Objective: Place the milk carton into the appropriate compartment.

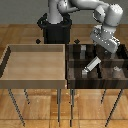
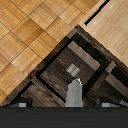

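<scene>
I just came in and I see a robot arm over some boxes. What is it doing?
The robot arm's hand hangs over a dark tray split into compartments. A small pale milk carton is just below the hand, tilted, over one compartment. The hand has let go of it. A tiny grey cube sits in that compartment. A big light wooden bin stands on the exterior view's left.

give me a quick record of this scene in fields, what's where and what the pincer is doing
light tray: on the exterior view's left, nothing visible inside
dark divided bin: on the exterior view's right
milk carton: tilted, in the bin's front-left compartment
small grey cube: beyond the carton in the wrist view
pincer: above the carton; open
</scene>
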You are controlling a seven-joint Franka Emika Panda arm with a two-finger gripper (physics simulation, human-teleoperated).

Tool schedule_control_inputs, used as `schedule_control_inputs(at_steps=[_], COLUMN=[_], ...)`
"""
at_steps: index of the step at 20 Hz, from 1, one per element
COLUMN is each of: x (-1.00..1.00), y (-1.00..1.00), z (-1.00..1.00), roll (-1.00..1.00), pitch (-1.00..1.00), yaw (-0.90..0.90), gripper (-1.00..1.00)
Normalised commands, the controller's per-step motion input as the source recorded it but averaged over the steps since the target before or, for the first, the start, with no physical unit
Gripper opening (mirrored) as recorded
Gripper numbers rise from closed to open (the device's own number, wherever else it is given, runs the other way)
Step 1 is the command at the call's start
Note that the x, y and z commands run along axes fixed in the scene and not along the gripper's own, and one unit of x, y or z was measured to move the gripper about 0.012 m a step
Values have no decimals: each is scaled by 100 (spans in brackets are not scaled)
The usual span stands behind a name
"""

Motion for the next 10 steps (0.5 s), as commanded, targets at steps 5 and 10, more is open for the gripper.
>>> schedule_control_inputs(at_steps=[5, 10], x=[-7, -100], y=[0, 0], z=[-80, 0], roll=[0, 0], pitch=[0, 0], yaw=[0, 0], gripper=[100, 100])
